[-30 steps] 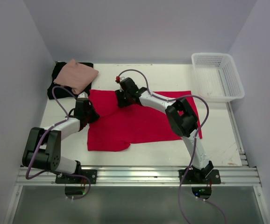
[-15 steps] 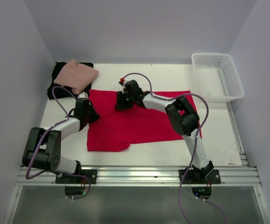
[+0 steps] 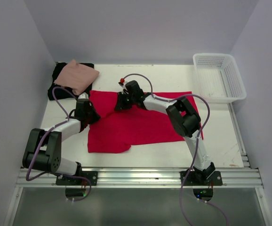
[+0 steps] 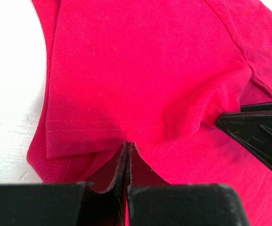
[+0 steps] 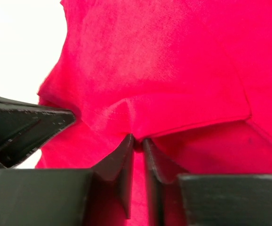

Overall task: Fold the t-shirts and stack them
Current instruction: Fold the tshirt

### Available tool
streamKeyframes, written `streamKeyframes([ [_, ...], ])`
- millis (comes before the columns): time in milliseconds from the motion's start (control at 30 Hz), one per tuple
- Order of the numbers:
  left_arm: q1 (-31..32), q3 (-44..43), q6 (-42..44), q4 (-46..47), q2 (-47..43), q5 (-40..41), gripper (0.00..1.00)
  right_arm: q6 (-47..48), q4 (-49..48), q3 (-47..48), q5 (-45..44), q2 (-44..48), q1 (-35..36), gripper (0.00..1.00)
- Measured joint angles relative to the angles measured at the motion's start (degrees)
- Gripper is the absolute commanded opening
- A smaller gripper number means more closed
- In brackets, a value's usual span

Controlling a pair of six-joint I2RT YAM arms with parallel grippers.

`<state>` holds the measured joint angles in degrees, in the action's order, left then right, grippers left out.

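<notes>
The bright red t-shirt lies spread across the middle of the table. My left gripper is shut and empty just over its left edge, near the sleeve hem. My right gripper is closing on a raised pinch of the same red cloth a little further back and to the right. Each wrist view shows the other gripper's dark fingers close by. The salmon-pink t-shirt lies folded on top of the black t-shirt at the back left corner.
A white lattice basket stands at the back right. Walls close in the table on the left, back and right. Bare white table shows to the right of the red shirt and behind it.
My right gripper has shifted slightly to the left and down with its fingers still open, and is only now closing on a fold in the upper left part of the red shirt. The left arm has not moved.
</notes>
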<state>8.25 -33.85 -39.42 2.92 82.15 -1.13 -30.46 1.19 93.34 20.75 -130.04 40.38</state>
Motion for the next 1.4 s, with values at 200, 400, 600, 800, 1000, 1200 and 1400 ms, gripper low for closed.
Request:
streamKeyframes([
  [200,-0.1,0.0,0.0,0.0,0.0,0.0,0.0,-0.2,-0.3,-0.2,0.3,0.0,0.0,0.0],
  [400,-0.4,0.0,0.0,0.0,0.0,0.0,0.0,0.5,0.1,-3.8,-0.2,1.6,0.0,0.0],
  [600,-0.4,0.0,0.0,0.0,0.0,0.0,0.0,2.8,5.2,-4.5,-2.4,4.4,0.0,0.0],
  [800,-0.4,0.0,0.0,0.0,0.0,0.0,0.0,4.8,9.2,-4.5,-5.0,6.7,0.0,0.0],
  [1000,-0.4,0.0,0.0,-0.1,0.0,0.0,0.0,6.4,13.5,-4.5,-6.4,6.7,0.0,0.39],
  [1200,-0.4,0.0,0.5,-1.6,-1.6,1.0,0.23,7.6,15.4,-9.6,-7.7,11.5,0.0,0.45],
  [1400,-0.4,-1.0,1.7,-1.8,-6.7,2.9,0.0,9.5,16.9,-14.6,-13.0,23.1,0.1,0.0],
])
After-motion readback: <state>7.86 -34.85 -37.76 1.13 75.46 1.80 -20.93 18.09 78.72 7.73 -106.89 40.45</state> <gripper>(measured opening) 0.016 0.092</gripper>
